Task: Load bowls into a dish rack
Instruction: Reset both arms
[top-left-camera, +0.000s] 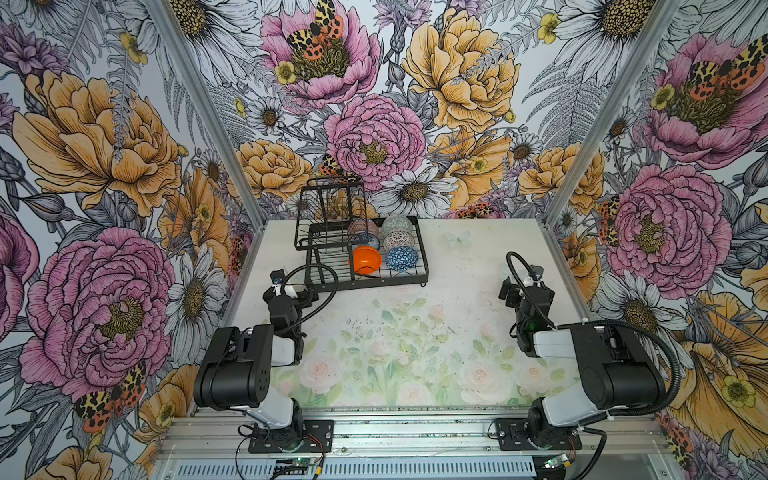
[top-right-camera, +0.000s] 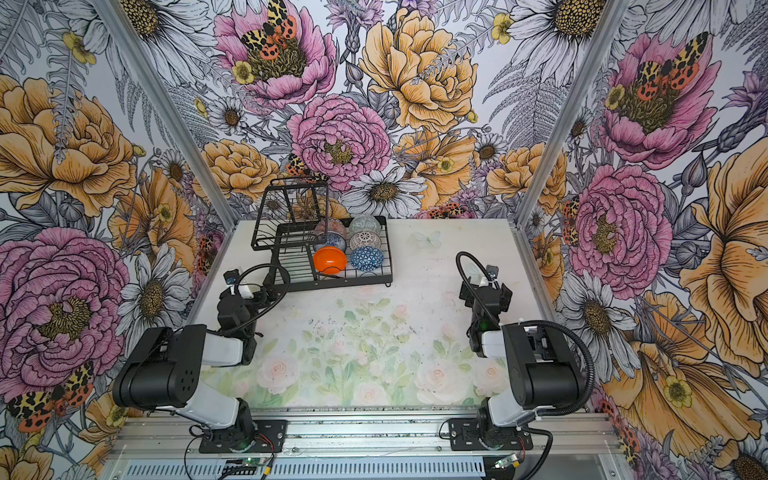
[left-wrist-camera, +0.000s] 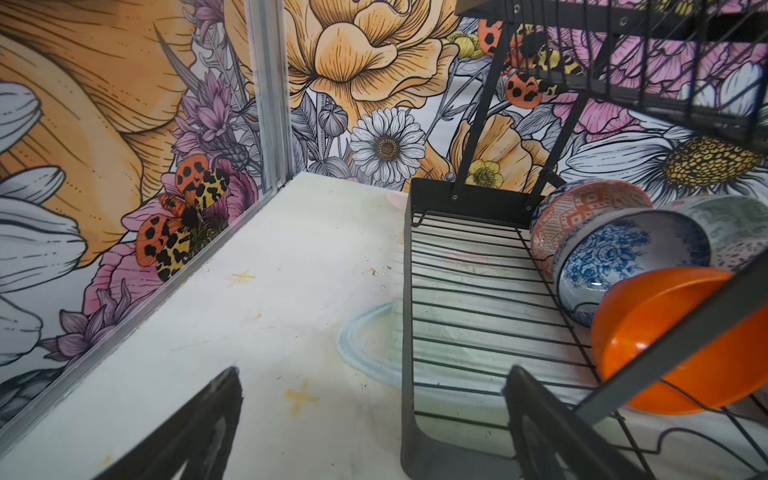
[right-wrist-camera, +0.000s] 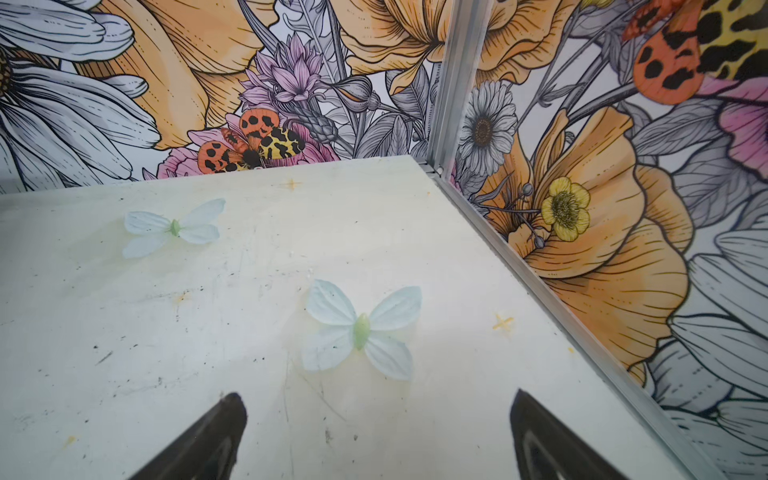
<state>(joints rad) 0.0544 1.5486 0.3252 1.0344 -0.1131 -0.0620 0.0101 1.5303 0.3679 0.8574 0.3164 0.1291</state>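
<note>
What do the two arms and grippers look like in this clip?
The left arm and right arm: black joint housings, white links, black base plates. A black ribbed cable hose loops along each. Both the left gripper and right gripper have dark, tapered fingers.

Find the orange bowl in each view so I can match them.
In a top view: orange bowl, rack's front row, beside the dark blue bowl.
In a top view: orange bowl, same spot.
Left wrist: tilted, next to the floral bowl.
Right wrist: not in it.
Shared landmark: the rack.

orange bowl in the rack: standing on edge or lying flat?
On edge: the orange bowl stands tilted in the dish rack, its opening facing sideways, not up.
</note>
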